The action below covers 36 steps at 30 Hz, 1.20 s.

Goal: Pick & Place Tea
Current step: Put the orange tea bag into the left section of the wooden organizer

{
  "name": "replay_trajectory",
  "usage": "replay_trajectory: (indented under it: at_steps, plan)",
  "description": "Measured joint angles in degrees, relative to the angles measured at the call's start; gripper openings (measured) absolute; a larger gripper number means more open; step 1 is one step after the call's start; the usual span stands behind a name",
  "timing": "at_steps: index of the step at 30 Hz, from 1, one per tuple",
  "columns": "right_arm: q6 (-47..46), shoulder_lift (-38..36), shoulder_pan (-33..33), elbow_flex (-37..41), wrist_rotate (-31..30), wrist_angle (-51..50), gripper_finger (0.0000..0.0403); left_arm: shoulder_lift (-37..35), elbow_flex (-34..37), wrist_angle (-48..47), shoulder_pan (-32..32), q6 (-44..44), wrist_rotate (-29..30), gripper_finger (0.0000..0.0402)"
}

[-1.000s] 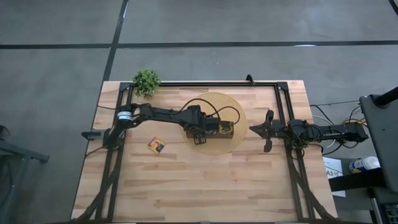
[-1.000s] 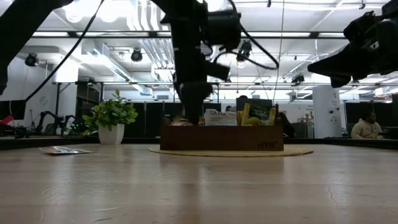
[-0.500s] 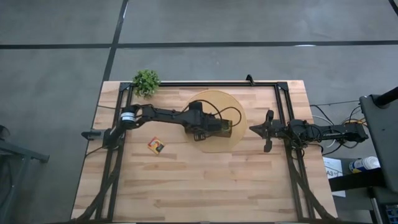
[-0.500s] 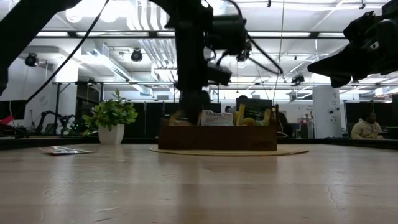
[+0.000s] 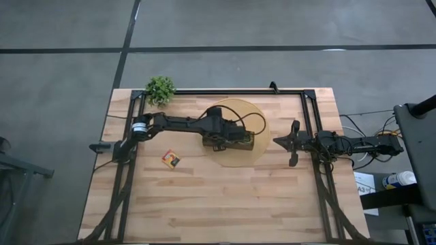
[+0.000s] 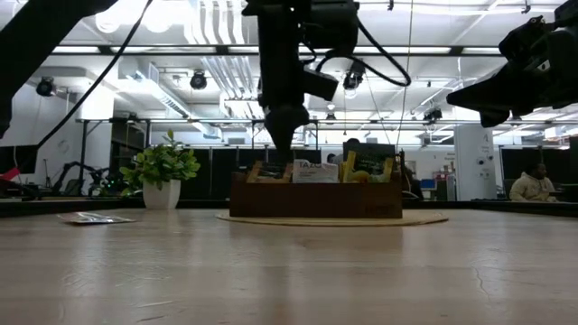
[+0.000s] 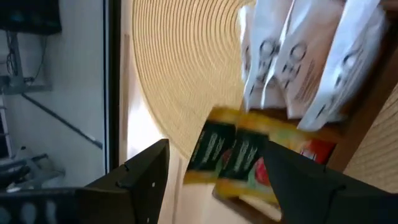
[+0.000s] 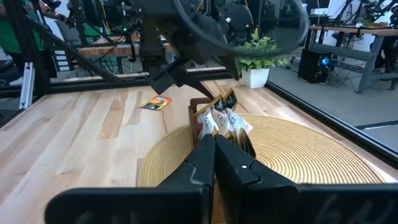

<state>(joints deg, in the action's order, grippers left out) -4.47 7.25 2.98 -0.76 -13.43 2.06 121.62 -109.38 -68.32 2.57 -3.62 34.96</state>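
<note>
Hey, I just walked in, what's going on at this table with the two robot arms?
The left arm's end effector hangs open over the long dark-brown wooden box, which sits on a round woven straw mat and holds small square tea sachets, white-orange and dark green-yellow. One yellow-red-black sachet lies flat on the light wooden table, away from the box. The right arm's end effector is shut and waits beside the mat.
</note>
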Motion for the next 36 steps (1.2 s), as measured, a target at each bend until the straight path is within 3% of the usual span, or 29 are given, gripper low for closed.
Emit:
replay_trajectory:
  at_steps: [4, 11, 22, 28, 36]
  plan:
    - [0.02, 0.0, 0.0, 0.0, 0.02, -0.02, 0.0009, -0.06, 0.02, -7.22, -0.02, -5.01, -0.4, 0.0252]
    - [0.02, 0.0, 0.0, 0.0, 0.02, -0.02, 0.0009, -0.93, 0.02, -21.19, 0.0, -16.77, -9.03, 0.0251]
    - [0.02, 0.02, 0.0, 0.0, 0.02, -0.02, 0.0009, -4.28, 3.23, -21.64, -0.35, -31.28, -28.46, 0.0251]
    - [0.02, 0.02, 0.0, 0.0, 0.0, -0.02, 0.0009, -8.12, 13.84, -20.63, -2.19, -37.06, -30.65, 0.0251]
    - [0.02, 0.02, 0.0, 0.0, 0.02, -0.02, 0.0009, -15.67, 33.76, -10.08, -5.21, -44.3, -37.55, 0.0251]
